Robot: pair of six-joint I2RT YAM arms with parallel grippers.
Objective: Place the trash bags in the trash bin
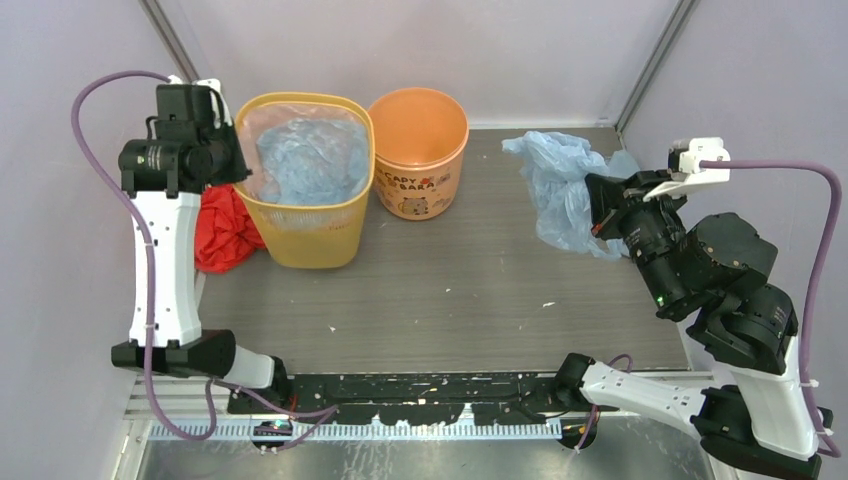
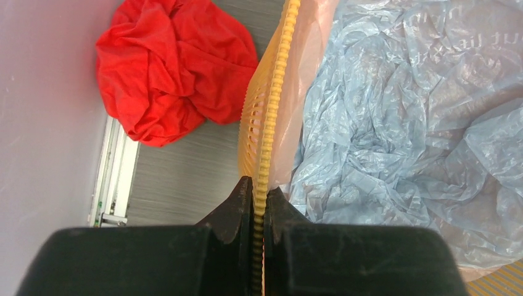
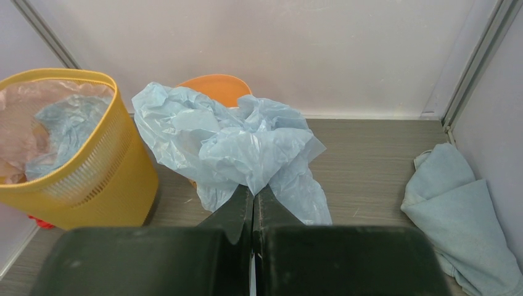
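Note:
The trash bin is a round orange bucket (image 1: 415, 195) with a printed mark, standing at the back middle; its rim (image 3: 216, 86) shows behind the held bag in the right wrist view. My right gripper (image 1: 597, 205) (image 3: 253, 192) is shut on a crumpled light blue trash bag (image 1: 555, 185) (image 3: 228, 142), right of the orange bin. My left gripper (image 1: 238, 160) (image 2: 259, 191) is shut on the left rim of the taller yellow bin (image 1: 305, 235) (image 2: 274, 92). Another blue trash bag (image 1: 310, 160) (image 2: 401, 123) lies inside the yellow bin.
A red cloth (image 1: 225, 230) (image 2: 172, 68) lies on the table left of the yellow bin, against the left wall. A pale blue cloth (image 3: 456, 209) lies by the right wall. The yellow bin (image 3: 98, 179) stands left of the orange bin.

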